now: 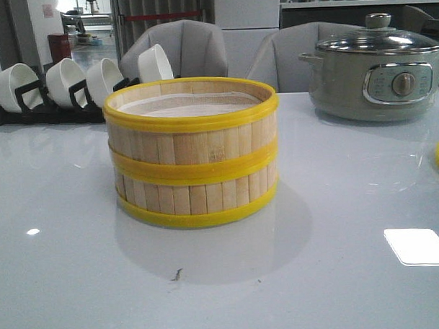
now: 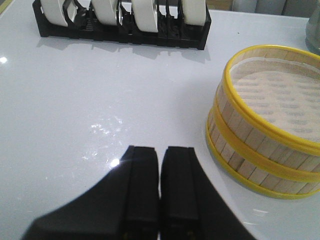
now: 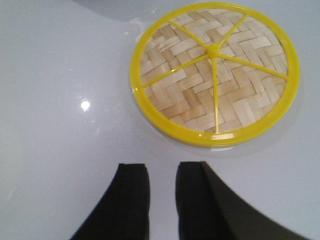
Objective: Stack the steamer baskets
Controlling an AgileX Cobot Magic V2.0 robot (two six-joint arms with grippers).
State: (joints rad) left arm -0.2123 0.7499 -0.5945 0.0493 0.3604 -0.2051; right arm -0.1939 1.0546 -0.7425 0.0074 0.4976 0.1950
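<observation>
Two steamer baskets (image 1: 193, 152) stand stacked one on the other in the middle of the pale glossy surface (image 1: 65, 285), the upper tier sitting squarely on the lower so their yellow rims meet in a band around the middle. The top tier is open, and a whitish liner (image 1: 192, 106) shows inside it. From the stack, a black rack (image 1: 30, 110) of white bowls (image 1: 65, 80) stands on edge at about ten o'clock, toward the far side of the surface, and a grey-green electric pot (image 1: 375, 79) with a glass lid (image 1: 379, 40) sits at about two o'clock. At three o'clock, right at the edge of the front view, a sliver of yellow rim pokes in; the right wrist view shows this as the woven lid (image 3: 215, 70), lying flat on the surface with its yellow spokes meeting at a small hub, well apart from the stack. The right gripper (image 3: 162, 200) hangs near the lid without touching it, its black fingers parted with a clear strip of surface showing between them. The left gripper (image 2: 160, 195) hovers over bare surface beside the stack, its two fingers pressed together with only a thin seam between, holding nothing.
</observation>
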